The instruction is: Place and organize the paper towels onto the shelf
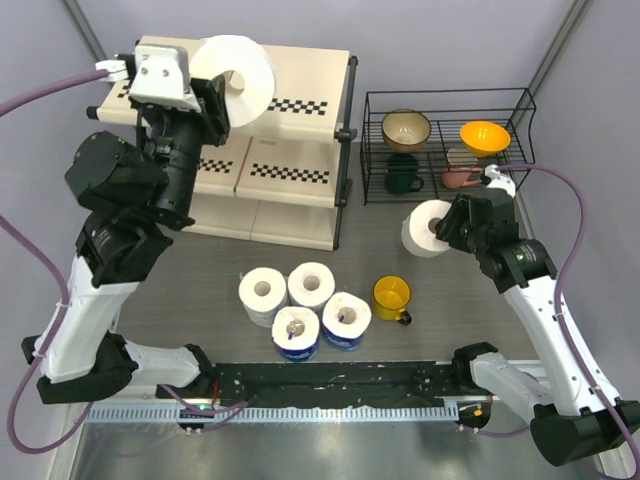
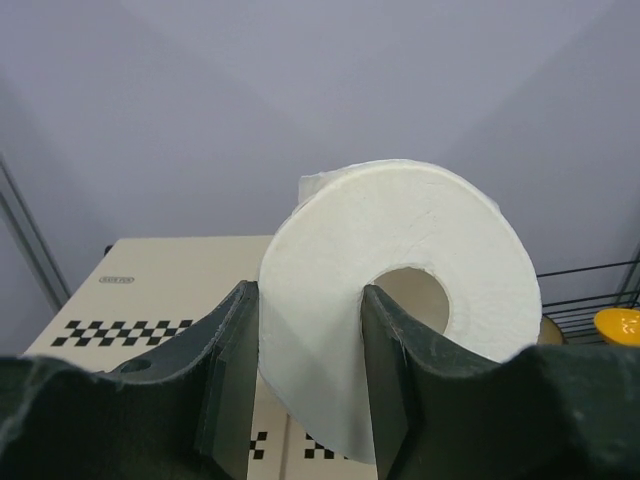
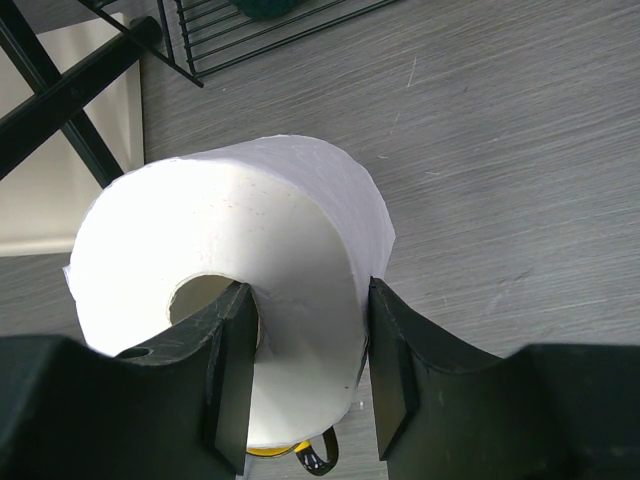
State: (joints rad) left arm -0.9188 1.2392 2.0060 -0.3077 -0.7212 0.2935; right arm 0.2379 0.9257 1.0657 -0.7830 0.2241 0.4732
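Closest to the lens, the left fingers [image 2: 225, 380] were closed on the wall of a bare white roll [image 2: 450, 230], one finger on its outside and the other at the hollow core. They held it on edge over the middle of the top board of the shelf [image 1: 300, 95]; we could not tell whether it touched the board. The right fingers [image 3: 230, 370] gripped a second bare roll [image 3: 260, 220] the same way (one finger in the core, one outside), above the bench [image 1: 200, 290] near of the black wire rack [image 1: 447, 145]. A yellow mug [image 1: 392, 297] stood just near of that roll.

Four more paper towels stood upright in a tight cluster on the bench, near of the shelf: two bare ones [image 1: 262, 292] [image 1: 311, 285] on the far side and two blue-wrapped ones [image 1: 296, 333] [image 1: 346, 320] on the near side. We saw no rolls on the shelf's visible boards.
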